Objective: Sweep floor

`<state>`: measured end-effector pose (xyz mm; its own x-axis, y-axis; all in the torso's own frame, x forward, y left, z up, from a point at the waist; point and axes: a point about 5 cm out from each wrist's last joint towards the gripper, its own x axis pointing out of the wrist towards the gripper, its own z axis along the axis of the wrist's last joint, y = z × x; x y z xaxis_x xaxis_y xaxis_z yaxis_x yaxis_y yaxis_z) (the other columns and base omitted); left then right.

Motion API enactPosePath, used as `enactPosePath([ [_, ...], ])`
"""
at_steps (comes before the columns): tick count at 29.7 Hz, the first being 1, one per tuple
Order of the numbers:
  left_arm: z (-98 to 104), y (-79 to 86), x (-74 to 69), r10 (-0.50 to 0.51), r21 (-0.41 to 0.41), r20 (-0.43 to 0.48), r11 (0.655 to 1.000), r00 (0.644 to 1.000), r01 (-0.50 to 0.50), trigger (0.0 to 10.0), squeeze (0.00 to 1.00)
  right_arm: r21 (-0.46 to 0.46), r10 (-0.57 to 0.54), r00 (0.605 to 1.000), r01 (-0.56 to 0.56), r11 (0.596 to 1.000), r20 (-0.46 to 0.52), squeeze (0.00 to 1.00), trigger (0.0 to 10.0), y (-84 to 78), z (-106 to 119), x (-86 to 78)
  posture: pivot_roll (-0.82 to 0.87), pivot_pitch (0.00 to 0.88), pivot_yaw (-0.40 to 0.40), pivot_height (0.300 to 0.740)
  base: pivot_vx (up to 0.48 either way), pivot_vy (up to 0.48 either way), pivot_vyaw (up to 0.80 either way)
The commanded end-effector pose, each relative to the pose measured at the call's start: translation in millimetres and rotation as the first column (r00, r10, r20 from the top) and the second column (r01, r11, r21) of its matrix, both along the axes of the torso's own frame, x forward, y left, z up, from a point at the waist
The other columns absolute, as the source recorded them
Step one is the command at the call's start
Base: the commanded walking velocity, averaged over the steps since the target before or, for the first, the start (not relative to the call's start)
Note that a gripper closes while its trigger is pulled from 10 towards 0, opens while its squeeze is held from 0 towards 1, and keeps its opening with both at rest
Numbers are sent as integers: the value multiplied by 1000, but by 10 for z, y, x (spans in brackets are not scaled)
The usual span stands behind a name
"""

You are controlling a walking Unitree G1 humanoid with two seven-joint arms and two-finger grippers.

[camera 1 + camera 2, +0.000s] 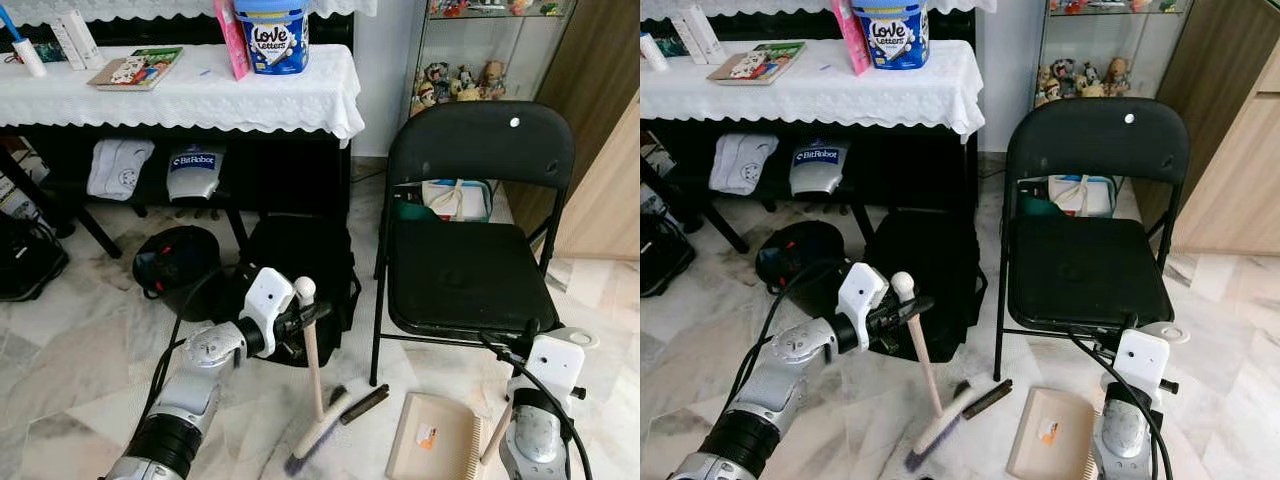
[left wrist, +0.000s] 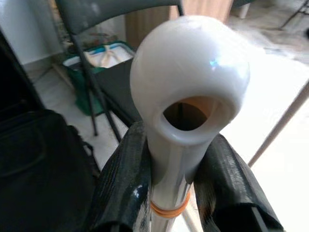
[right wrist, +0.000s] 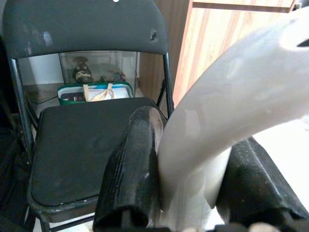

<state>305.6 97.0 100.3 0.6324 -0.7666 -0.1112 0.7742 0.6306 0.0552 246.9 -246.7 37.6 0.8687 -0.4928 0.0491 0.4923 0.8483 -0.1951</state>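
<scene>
Now my left gripper (image 1: 300,318) clamps the brush (image 1: 312,400), my right gripper (image 3: 188,193) the dustpan (image 1: 432,440); next, draw bristles across the floor (image 1: 80,340) toward the pan.

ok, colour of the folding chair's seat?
Black, matching its frame; the folding chair shows best in the left eye view.

Black folding metal chair (image 1: 470,200); cream plastic broom handle (image 1: 312,350) ending in purple-tipped bristles; beige flat dustpan (image 1: 432,440) bearing an orange label; white lace-edged cloth over the desk (image 1: 200,95); pale grey-veined marble floor (image 1: 70,350); blue-and-white tub (image 1: 272,35).
</scene>
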Motion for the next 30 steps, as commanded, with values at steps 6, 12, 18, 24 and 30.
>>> enactPosePath([
  [6,-25,-129,-151,-141,-80,-112,988,984,132,10000,0,0,11,1000,-11,1000,0,0,10000,37,-3,5,-30,92,78,740,0,0,0],
  [12,33,-171,-182,-185,-142,-144,976,972,165,10000,0,2,10,1000,-10,1000,-3,0,10000,36,-11,5,-28,90,81,740,0,0,0],
  [18,168,-117,-192,-214,-191,-153,964,965,184,10000,0,9,16,1000,-16,1000,-2,0,10000,58,-8,38,-17,86,79,740,0,0,0],
  [24,233,-50,-142,-172,-204,-137,969,976,142,10000,0,15,28,1000,-28,1000,-1,0,10000,83,-8,58,-14,83,77,740,0,0,0],
  [30,264,8,-112,-132,-175,-128,979,983,109,10000,0,36,76,997,-76,996,6,0,10000,143,-2,100,-18,79,74,740,0,0,0],
])
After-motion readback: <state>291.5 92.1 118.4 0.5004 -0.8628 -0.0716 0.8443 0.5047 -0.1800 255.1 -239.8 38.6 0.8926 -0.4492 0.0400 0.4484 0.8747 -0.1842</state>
